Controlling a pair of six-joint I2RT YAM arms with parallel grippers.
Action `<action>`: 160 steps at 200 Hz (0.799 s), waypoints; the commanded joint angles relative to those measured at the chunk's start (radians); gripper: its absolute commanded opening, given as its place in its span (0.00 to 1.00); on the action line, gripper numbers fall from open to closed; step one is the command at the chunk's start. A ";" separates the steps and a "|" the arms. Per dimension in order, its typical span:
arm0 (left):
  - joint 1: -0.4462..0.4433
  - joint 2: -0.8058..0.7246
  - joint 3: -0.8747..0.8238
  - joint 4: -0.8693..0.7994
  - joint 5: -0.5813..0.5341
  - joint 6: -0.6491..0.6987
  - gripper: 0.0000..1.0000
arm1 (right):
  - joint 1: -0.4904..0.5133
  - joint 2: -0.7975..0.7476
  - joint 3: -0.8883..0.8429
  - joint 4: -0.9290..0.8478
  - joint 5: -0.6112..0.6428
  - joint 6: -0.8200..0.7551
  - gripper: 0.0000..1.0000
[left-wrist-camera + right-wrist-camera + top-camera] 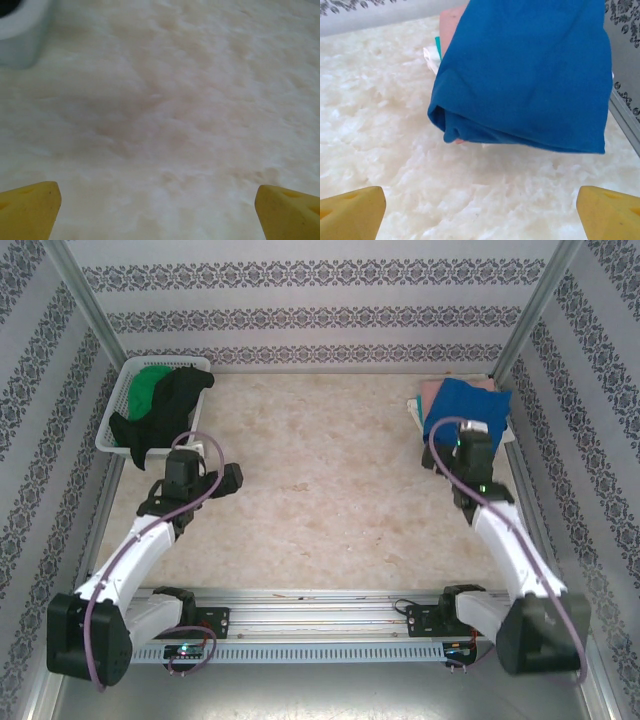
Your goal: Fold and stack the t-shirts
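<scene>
Black t-shirt (168, 405) and green t-shirt (148, 383), crumpled in the white basket (112, 408) at far left. Looked soft, light and limp, likely to sag and stretch when lifted. Judged best pinched at a hem or shoulder seam, where black cloth spilled over the near rim. Left gripper (160, 215): fingers spread wide, gripped nothing, hung over bare table (330, 490) just beside the basket. Right gripper (480, 215): likewise wide apart and empty. Faced the folded blue t-shirt (530, 75), stacked on a pink t-shirt (451, 22) at far right.
</scene>
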 commanded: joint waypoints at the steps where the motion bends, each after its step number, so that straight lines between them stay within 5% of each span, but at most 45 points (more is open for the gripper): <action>1: 0.015 -0.053 -0.126 0.186 -0.204 0.113 1.00 | 0.017 -0.094 -0.235 0.378 -0.011 -0.114 0.98; 21: 0.023 -0.079 -0.166 0.225 -0.259 0.194 1.00 | 0.015 -0.079 -0.379 0.569 -0.032 -0.200 0.98; 39: 0.023 -0.078 -0.214 0.334 -0.252 0.253 1.00 | 0.013 0.028 -0.324 0.525 -0.039 -0.238 0.98; 65: 0.035 0.053 -0.347 0.689 -0.217 0.344 1.00 | 0.014 0.222 -0.320 0.753 -0.005 -0.212 0.98; 76: 0.049 0.086 -0.283 0.571 -0.191 0.338 1.00 | 0.024 0.239 -0.278 0.697 0.004 -0.214 0.98; 110: 0.109 0.208 -0.229 0.621 -0.091 0.357 1.00 | 0.033 0.352 -0.275 0.886 0.025 -0.172 0.98; 133: 0.130 0.268 -0.306 0.946 -0.025 0.358 1.00 | 0.003 0.504 -0.325 1.152 -0.014 -0.153 0.98; 160: 0.132 0.435 -0.363 1.262 -0.034 0.345 1.00 | 0.018 0.488 -0.353 1.141 0.031 -0.159 0.98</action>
